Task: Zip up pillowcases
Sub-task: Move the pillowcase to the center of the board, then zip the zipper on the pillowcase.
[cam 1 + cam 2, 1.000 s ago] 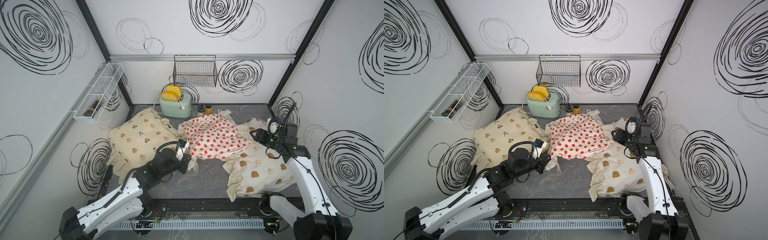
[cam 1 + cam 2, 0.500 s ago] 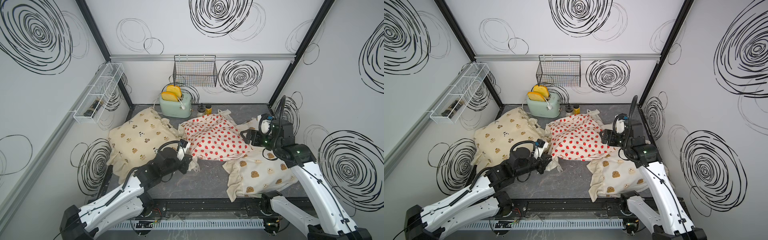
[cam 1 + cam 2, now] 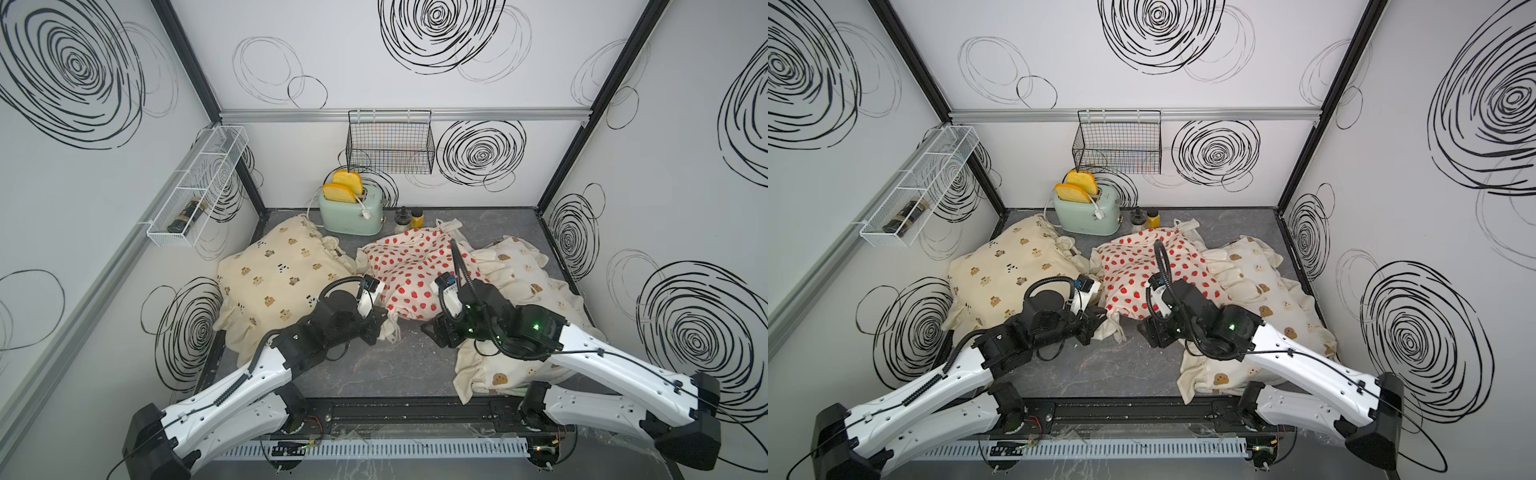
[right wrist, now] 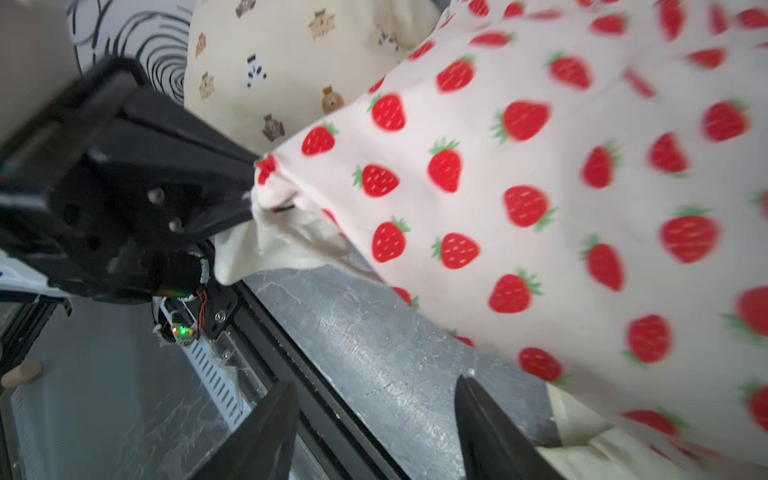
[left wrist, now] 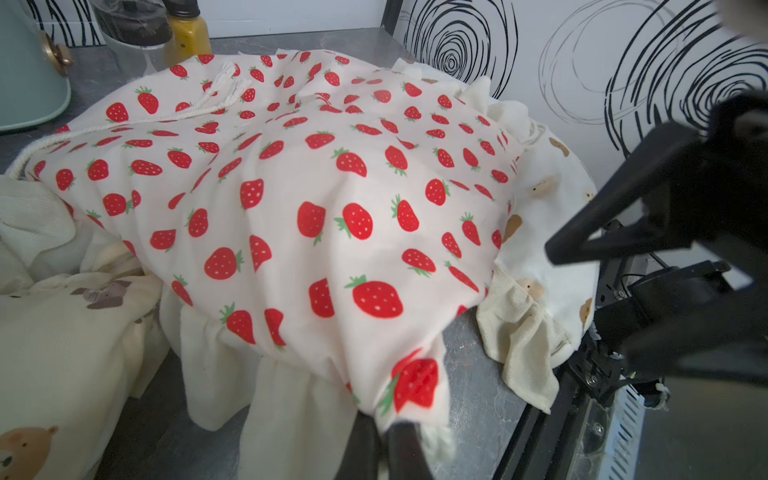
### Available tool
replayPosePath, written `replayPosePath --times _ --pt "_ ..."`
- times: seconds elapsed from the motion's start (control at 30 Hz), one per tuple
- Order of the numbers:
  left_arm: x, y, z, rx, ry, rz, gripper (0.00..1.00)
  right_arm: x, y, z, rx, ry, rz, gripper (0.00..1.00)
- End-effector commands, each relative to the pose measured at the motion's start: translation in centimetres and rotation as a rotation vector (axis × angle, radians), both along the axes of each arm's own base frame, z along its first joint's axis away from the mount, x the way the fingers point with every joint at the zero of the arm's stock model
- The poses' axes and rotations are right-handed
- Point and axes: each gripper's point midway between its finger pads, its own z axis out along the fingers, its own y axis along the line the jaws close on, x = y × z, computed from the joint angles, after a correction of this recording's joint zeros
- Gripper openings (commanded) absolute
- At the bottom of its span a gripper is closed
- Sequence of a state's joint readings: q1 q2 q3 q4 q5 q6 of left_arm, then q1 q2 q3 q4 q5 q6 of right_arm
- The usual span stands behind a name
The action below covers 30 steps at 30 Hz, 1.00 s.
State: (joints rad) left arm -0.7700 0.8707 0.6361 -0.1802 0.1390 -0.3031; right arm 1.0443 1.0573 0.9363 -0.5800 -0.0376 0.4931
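Note:
Three pillowcases lie side by side on the grey table. The strawberry one (image 3: 411, 270) (image 3: 1142, 270) (image 5: 332, 187) (image 4: 540, 166) is in the middle, the cream bear-and-panda one (image 3: 278, 274) (image 3: 1000, 270) at the left, and the brown bear-face one (image 3: 523, 274) (image 3: 1266, 286) at the right. My left gripper (image 3: 382, 322) (image 3: 1100, 320) (image 5: 384, 428) is shut on the strawberry pillowcase's near left corner. My right gripper (image 3: 430, 332) (image 3: 1144, 330) (image 4: 376, 382) stands open, low over bare table beside that pillowcase's front edge, holding nothing. No zipper shows clearly.
A mint toaster (image 3: 351, 214) holding toast and two small bottles (image 3: 409, 218) stand at the back. A black wire basket (image 3: 390, 145) hangs on the rear wall, a white wire shelf (image 3: 199, 187) on the left wall. The black front rail (image 3: 407, 411) runs just below both grippers.
My right arm has swung from the back right, over the bear-face pillowcase, forward and inward to the strawberry pillowcase's front edge. The left gripper has held its grip in place.

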Motion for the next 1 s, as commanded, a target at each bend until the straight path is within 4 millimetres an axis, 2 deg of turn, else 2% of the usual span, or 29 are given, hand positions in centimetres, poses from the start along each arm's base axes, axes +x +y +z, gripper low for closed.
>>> replayPosePath --times 0.0,0.07,0.27,0.47,0.67,0.77,0.87,0.97 --pt "0.2 -0.6 2.6 -0.046 -0.046 -0.028 0.0 0.2 1.5 -1.0 0.025 0.001 -0.012 0.57" --pt "0.1 -0.7 2.4 -0.032 -0.038 -0.035 0.0 0.7 1.2 -1.6 -0.016 -0.005 -0.041 0.57" --pt "0.0 -0.7 2.0 -0.006 -0.026 -0.047 0.0 2.7 -0.5 0.3 -0.088 -0.14 -0.092 0.56" --pt "0.0 -0.8 2.3 -0.01 -0.038 -0.056 0.0 4.0 0.7 1.3 -0.084 -0.261 -0.043 0.52" --pt "0.0 -0.9 2.7 -0.013 -0.044 -0.061 0.0 5.6 1.3 0.2 -0.113 -0.264 -0.051 0.47" --pt "0.0 -0.9 2.5 -0.009 -0.038 -0.064 0.0 6.4 1.3 0.3 -0.109 -0.278 -0.062 0.43" --pt "-0.1 -0.8 2.2 -0.002 -0.034 -0.064 0.0 7.2 0.8 -0.3 -0.114 -0.262 -0.078 0.33" --pt "-0.1 -0.7 2.0 0.006 -0.028 -0.057 0.0 7.5 0.7 0.1 -0.088 -0.265 -0.074 0.25"
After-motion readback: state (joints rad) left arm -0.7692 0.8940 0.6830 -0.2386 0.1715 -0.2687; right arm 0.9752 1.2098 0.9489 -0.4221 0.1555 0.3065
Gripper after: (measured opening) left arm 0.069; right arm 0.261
